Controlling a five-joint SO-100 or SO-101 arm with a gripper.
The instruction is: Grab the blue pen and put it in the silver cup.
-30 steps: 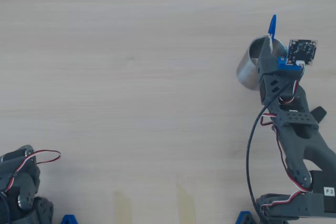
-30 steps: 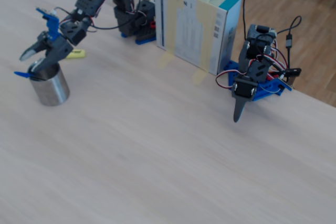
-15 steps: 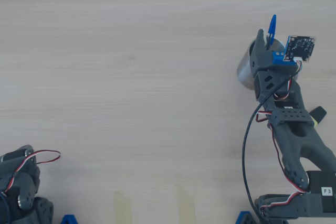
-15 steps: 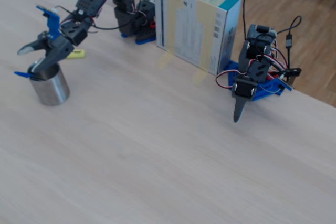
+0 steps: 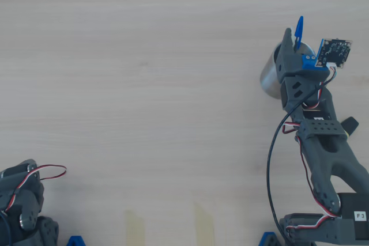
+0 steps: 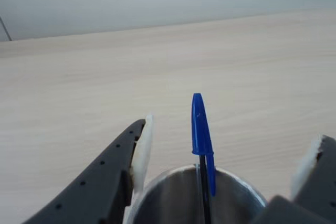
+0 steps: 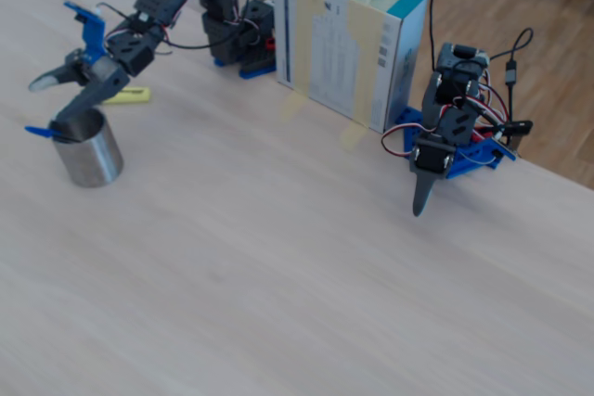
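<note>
The silver cup (image 7: 90,157) stands upright on the table at the left of the fixed view. The blue pen (image 6: 200,129) stands inside it and leans on the rim, with its blue cap (image 5: 298,29) sticking out past the far edge. My gripper (image 6: 233,129) is open just above the cup (image 6: 173,203), one finger on each side of the pen and neither touching it. In the overhead view the gripper (image 5: 295,45) covers most of the cup (image 5: 270,78). In the fixed view the pen's cap (image 7: 39,132) pokes out to the left under my gripper (image 7: 54,104).
A yellow highlighter (image 7: 130,95) lies on the table behind the cup, close to my arm. A tall box (image 7: 348,44) stands at the table's back edge. A second arm (image 7: 445,141) rests folded to its right, seen at the lower left in the overhead view (image 5: 20,205).
My gripper has lifted a little off the cup and its jaws have spread wider. The pen stays leaning in the cup.
</note>
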